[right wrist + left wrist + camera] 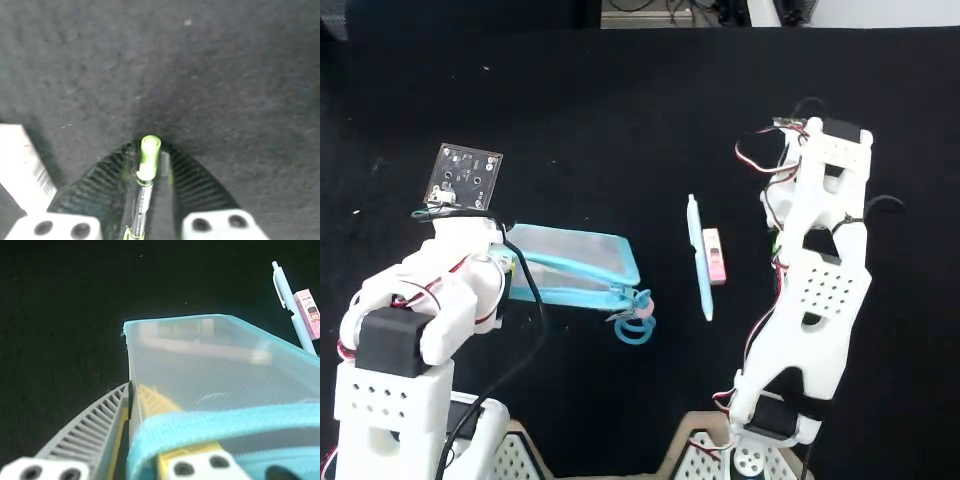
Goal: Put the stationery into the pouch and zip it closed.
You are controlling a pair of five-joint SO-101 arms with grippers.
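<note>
Your left gripper [131, 395] is pinching one wall of the clear blue-edged pouch [210, 370], with one finger inside and one outside. The pouch is held up over the black table [620, 110]. Your right gripper [149, 146] is clamping a green pen [142, 197]. A light blue pen [700, 262] and a pink eraser [715, 256] are lying just beside each other between the arms, apart from the pouch.

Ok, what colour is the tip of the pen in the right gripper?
Lime green; the pen shows best in the right wrist view.
</note>
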